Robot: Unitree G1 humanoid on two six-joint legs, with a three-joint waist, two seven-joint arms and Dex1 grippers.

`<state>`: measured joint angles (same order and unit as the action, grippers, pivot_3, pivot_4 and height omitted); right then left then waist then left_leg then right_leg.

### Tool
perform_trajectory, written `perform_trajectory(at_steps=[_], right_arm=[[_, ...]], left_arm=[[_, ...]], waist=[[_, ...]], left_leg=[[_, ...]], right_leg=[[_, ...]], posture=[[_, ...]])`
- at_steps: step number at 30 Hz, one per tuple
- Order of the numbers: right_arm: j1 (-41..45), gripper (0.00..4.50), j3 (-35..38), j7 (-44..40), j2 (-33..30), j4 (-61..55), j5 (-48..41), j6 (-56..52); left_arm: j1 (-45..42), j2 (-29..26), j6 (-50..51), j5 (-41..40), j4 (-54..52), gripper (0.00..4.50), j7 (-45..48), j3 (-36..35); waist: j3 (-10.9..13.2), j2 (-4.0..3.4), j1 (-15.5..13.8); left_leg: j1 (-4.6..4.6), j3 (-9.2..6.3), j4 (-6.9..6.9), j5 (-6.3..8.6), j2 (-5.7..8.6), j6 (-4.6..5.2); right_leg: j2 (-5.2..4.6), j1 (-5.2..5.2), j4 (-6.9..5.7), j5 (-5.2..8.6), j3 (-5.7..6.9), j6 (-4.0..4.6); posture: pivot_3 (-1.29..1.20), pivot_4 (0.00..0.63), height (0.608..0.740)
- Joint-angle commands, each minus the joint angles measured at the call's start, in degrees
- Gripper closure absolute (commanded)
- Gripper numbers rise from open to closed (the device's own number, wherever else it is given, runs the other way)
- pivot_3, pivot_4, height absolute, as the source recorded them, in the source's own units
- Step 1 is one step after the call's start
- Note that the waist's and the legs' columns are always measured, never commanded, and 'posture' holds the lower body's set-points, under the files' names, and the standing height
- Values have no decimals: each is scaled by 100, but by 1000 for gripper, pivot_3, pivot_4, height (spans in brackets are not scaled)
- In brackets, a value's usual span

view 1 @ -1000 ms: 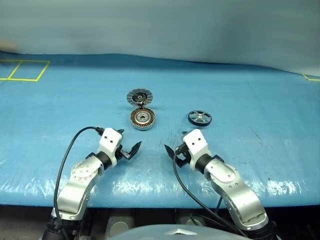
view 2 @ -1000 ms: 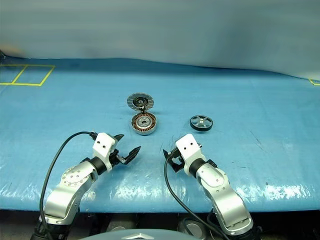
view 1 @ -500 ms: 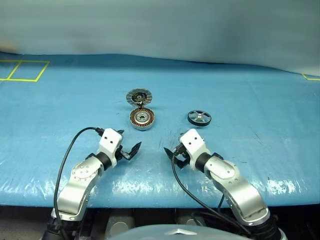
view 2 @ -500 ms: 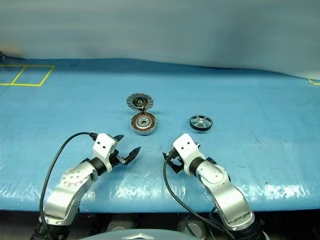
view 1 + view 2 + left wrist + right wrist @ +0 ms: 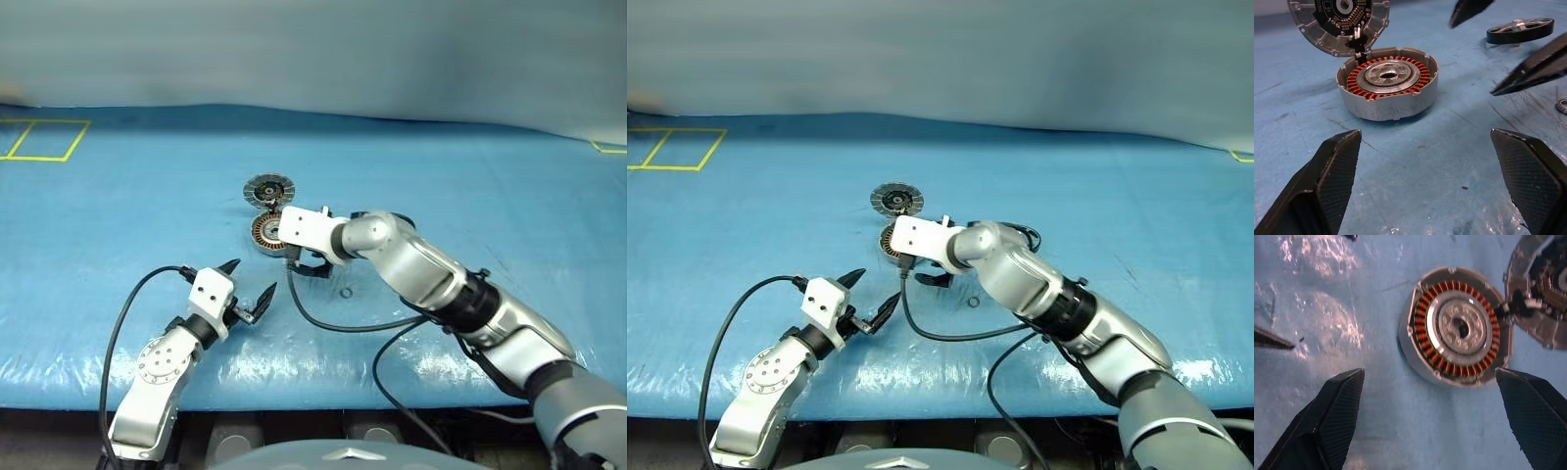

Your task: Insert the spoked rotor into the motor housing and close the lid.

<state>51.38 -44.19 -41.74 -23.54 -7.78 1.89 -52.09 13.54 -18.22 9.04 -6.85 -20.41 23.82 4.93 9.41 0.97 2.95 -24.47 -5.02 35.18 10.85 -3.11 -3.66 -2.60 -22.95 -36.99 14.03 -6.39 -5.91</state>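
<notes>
Rotor (image 5: 1520, 30) lies loose beside open housing (image 5: 1387, 88); right gripper (image 5: 306, 266) and left gripper (image 5: 247, 291) wide open, empty. Pinch black rim squarely.

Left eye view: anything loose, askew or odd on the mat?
A small loose ring lies on the mat, nearer the robot than the housing and to its right, attached to nothing. Otherwise normal: lid hinged up, rotor lying flat.
</notes>
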Motion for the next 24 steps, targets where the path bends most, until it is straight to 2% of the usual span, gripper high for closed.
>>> perform_trajectory(at_steps=[1,8,18,24], right_arm=[[363,0,-151,-194,349,778,245,600],[693,0,-172,-449,1001,2260,597,1484],[604,0,-268,-1243,1176,3201,917,1774],[254,1888,-167,-1566,1240,3181,929,1317]], left_arm=[[228,25,-153,7,-252,9,-73,-67],[709,125,-239,8,-478,9,-276,-146],[830,169,-362,49,-474,9,-390,-213],[869,130,-423,7,-422,0,-388,-311]], waist=[[0,0,6],[6,-10,39],[8,-17,82],[-3,-23,77]], left_leg=[[0,-1,-3,0,0,0],[-6,0,-5,0,0,-1],[-2,0,-3,-1,0,-3],[17,0,-2,-1,0,-4]], right_leg=[[0,0,0,-4,1,6],[0,-10,-3,-7,2,13],[0,-12,-14,-6,2,14],[0,8,-13,22,2,15]], posture=[[0,150,740],[0,150,740],[0,150,740],[0,150,740]])
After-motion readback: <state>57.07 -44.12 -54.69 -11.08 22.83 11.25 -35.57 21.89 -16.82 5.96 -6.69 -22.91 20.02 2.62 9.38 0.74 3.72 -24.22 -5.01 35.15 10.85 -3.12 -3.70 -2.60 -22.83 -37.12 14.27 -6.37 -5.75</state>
